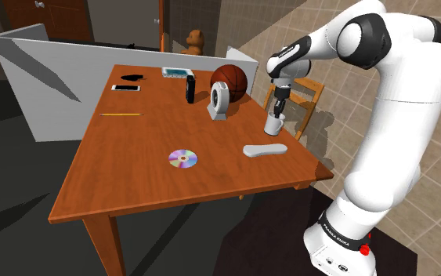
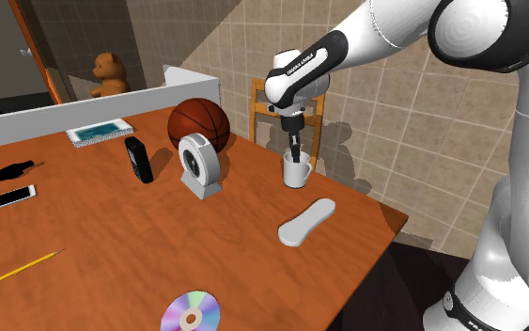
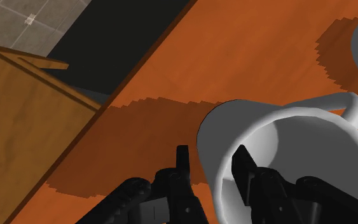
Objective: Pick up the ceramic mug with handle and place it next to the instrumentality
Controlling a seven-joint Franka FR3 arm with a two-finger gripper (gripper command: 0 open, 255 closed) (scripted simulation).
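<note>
**Jaws straddle the mug's rim**

We see the white mug (image 3: 285, 146) upright near the surface's (image 1: 132, 180) edge, directly beneath the jaws. They stand apart, one inside its wall and one outside, with the handle on the opposite side. We judge closing comes next.

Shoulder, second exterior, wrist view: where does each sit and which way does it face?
Shoulder view: behind the stand, looking down over the table; white arm at right.
Second exterior view: lower, beside the table, facing the tiled wall; arm from upper right.
Wrist view: on the hand, looking into the mug; open black fingers straddle its rim.
Shared: both exterior views show the gripper at the mug.
</note>
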